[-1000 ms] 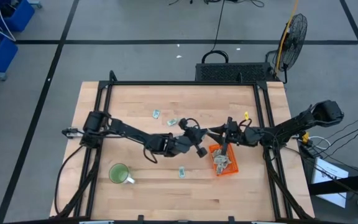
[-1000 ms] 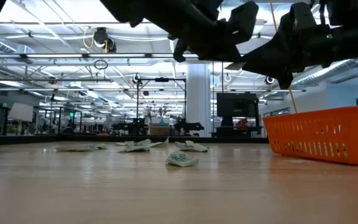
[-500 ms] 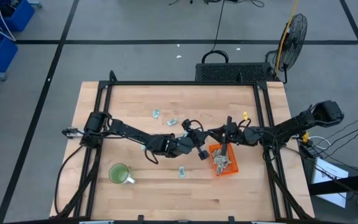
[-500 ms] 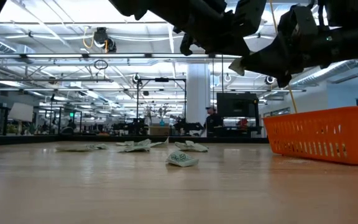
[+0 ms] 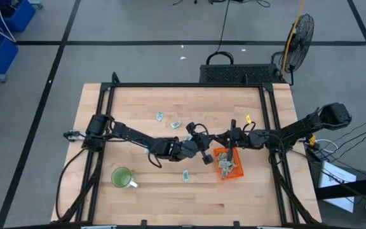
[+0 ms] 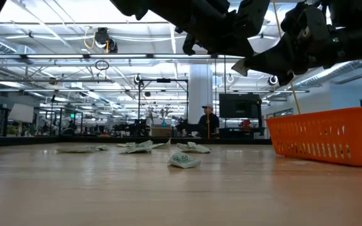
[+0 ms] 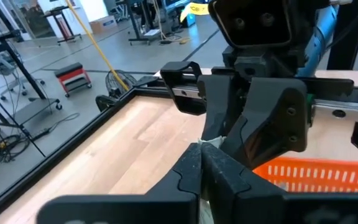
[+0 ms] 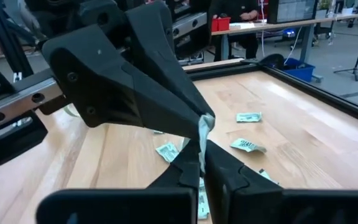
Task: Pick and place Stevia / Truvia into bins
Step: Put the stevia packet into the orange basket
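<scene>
Both grippers meet tip to tip above the table's middle, just left of the orange tray. The left gripper reaches in from the left, its jaws pressed together on a pale sachet. The right gripper comes from the right, and its jaws are also pinched on the same sachet, which hangs crumpled between the two sets of fingertips. In the low view both grippers sit high, well clear of the wood, with the tray on the table at right.

The tray already holds a heap of sachets. Loose sachets lie on the table: one far and left of the grippers, another near it, and one nearer, left of the tray. There seems to be another loose sachet under the left arm, though it is hard to tell from above.

A green mug stands at the near left, well apart from the tray. A person sits in the room beyond the table.
</scene>
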`<state>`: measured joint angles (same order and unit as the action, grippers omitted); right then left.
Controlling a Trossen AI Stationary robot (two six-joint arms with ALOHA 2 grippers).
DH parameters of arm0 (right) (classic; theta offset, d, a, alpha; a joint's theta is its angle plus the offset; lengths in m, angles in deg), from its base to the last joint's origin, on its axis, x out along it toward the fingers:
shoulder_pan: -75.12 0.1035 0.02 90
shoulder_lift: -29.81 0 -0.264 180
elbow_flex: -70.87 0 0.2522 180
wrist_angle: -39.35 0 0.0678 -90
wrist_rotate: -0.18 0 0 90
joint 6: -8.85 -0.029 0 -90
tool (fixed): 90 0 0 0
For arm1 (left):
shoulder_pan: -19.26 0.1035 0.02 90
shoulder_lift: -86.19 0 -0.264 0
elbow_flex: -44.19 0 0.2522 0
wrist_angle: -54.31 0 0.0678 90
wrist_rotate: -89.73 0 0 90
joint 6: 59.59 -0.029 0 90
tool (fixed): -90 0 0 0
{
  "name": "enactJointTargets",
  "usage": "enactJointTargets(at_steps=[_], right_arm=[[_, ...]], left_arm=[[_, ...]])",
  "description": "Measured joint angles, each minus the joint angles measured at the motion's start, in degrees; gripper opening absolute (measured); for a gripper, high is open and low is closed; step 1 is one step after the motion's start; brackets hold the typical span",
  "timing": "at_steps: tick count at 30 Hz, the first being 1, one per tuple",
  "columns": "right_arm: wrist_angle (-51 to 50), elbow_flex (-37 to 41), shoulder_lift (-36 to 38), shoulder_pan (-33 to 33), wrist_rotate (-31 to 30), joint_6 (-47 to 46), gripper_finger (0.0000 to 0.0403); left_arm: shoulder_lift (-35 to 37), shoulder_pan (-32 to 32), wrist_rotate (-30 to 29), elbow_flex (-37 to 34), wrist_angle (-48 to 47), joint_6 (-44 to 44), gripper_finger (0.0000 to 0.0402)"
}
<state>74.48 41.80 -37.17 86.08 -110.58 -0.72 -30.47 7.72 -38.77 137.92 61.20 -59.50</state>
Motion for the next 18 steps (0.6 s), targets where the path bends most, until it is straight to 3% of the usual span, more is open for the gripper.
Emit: enactJointTargets(at_steps=[6, 9, 14, 16, 18], right_arm=[[-2.2, 0.0, 1.1, 0.0, -0.2, 2.0, 0.0001], [-8.1, -0.6, 4.1, 0.0, -0.2, 2.1, 0.0001], [-36.2, -7.1, 12.4, 0.0, 3.4, 0.3, 0.0001], [-47.3, -9.5, 14.9, 0.0, 8.3, 0.0, 0.0001], [-55.5, -11.2, 17.1, 0.0, 16.9, -1.9, 0.0001]], left_arm=[[0.4, -0.4, 0.1, 0.0, -2.2, -0.6, 0.0086], [2.2, -0.9, -0.6, -0.1, -6.0, 0.3, 0.0119], [8.2, -1.7, -2.9, -0.1, -14.6, 5.3, 0.0149], [10.8, -2.1, -3.3, -0.1, -18.7, 6.6, 0.0151], [13.4, -2.1, -3.5, -0.1, -22.8, 7.7, 0.0152]])
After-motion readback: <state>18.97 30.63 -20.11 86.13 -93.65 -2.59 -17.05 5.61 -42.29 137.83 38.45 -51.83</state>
